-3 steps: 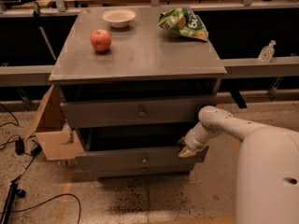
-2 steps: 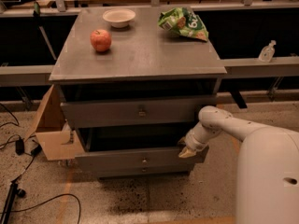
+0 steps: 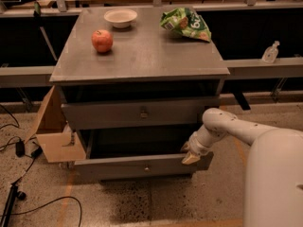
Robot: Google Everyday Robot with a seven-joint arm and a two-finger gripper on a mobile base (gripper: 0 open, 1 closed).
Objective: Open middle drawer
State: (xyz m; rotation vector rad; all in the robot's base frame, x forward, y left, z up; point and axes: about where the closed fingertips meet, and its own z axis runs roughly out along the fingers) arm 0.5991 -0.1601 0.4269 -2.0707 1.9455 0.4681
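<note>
The grey cabinet point(image 3: 142, 60) has stacked drawers. The uppermost drawer front point(image 3: 109, 115) has a small metal knob in its middle. Below it, the middle drawer point(image 3: 118, 167) is pulled out, with a dark opening above its flat grey front and a small knob at its centre. My gripper point(image 3: 190, 156) is at the right end of the middle drawer's front, at its top edge, with the white arm point(image 3: 227, 126) reaching in from the right. The lowest drawer is hidden under the pulled-out one.
On the cabinet top are a red apple point(image 3: 102, 40), a white bowl point(image 3: 120, 18) and a green chip bag point(image 3: 185, 23). A cardboard box point(image 3: 54, 136) leans against the cabinet's left side. Cables point(image 3: 19, 150) lie on the floor at left. A small bottle point(image 3: 270, 52) stands at the right.
</note>
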